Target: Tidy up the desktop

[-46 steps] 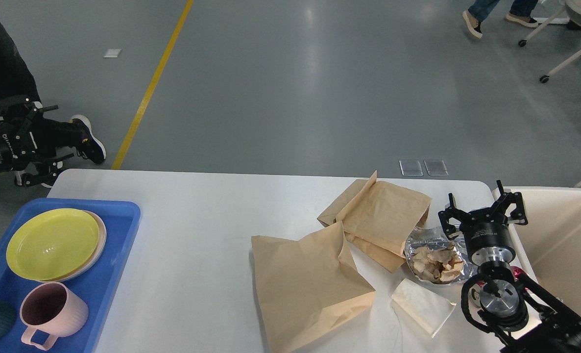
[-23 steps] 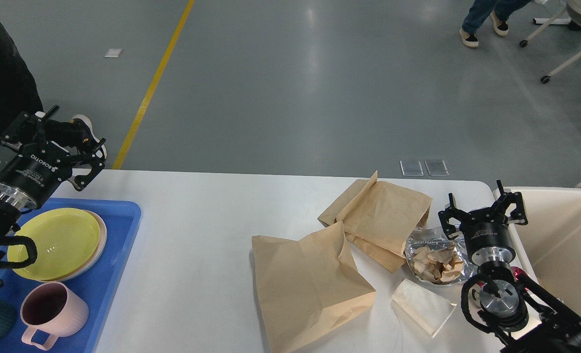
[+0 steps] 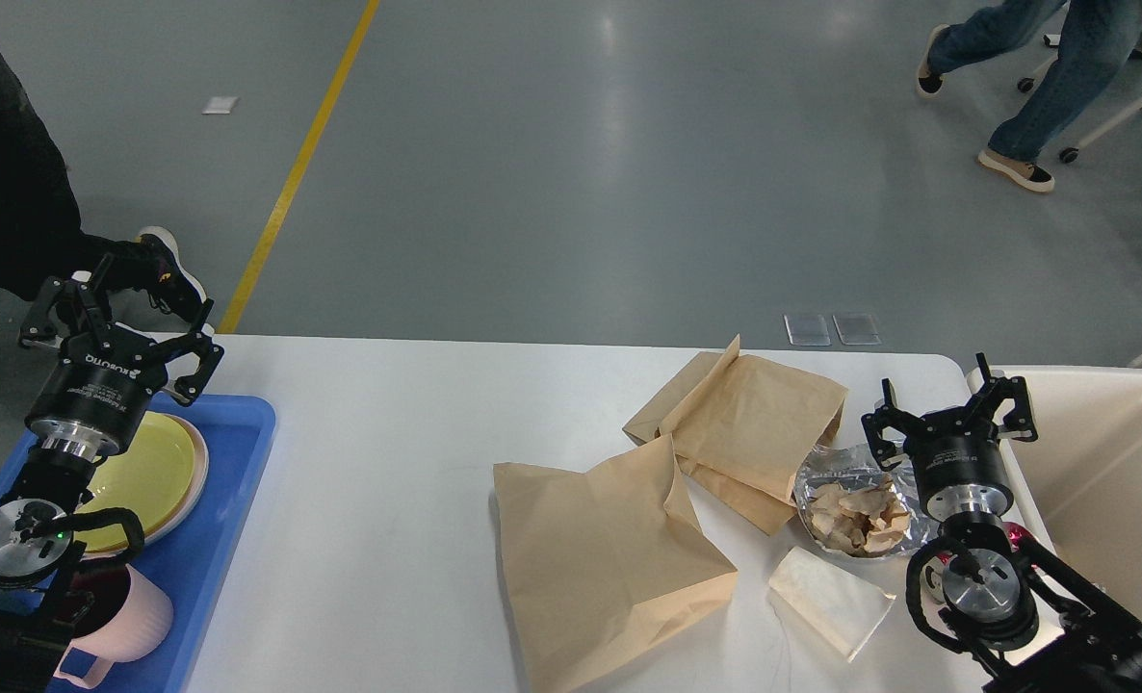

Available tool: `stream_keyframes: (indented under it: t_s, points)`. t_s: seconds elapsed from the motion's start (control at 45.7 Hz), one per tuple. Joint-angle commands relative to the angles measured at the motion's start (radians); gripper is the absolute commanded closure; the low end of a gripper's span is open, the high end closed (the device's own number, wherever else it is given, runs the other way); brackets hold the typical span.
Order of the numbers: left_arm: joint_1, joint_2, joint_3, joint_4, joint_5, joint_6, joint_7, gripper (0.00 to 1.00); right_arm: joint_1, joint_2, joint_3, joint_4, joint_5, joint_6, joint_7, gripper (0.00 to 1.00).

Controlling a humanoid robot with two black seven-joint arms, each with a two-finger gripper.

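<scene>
The white desktop point(image 3: 388, 452) spans the view. On it lie two brown paper bags, one near point(image 3: 609, 558) and one far point(image 3: 754, 423), a foil bowl of crumpled paper point(image 3: 855, 510) and a white folded paper packet point(image 3: 826, 597). My right gripper point(image 3: 947, 404) is open and empty, just right of the foil bowl, by the desktop's right edge. My left gripper point(image 3: 118, 322) is open and empty, above the far edge of the blue tray point(image 3: 215, 539).
The blue tray holds a yellow plate point(image 3: 152, 472) on a pink plate, a pink mug point(image 3: 128, 616) and a dark teal cup at the left edge. A beige bin point(image 3: 1110, 481) stands right of the desktop. People walk on the floor beyond.
My left arm has swung in from the left to over the blue tray, covering part of the plate and mug. My right arm has not moved. A person at the far right has walked.
</scene>
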Motion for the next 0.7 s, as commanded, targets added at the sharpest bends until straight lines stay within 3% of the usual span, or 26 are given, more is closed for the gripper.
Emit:
stream_keyframes:
  t_s: [0.0, 0.328, 0.678]
  points:
    - [0.002, -0.004, -0.010, 0.002, 0.001, 0.003, -0.022, 0.04, 0.000, 0.000, 0.000, 0.000, 0.000, 0.000, 0.000, 0.00]
    - [0.036, -0.003, -0.121, 0.011, -0.004, -0.010, -0.022, 0.04, 0.000, 0.000, 0.000, 0.000, 0.000, 0.000, 0.000, 0.00]
    - [0.059, -0.004, -0.138, 0.019, -0.018, -0.018, -0.009, 0.04, 0.000, 0.000, 0.000, 0.000, 0.000, 0.000, 0.000, 0.00]
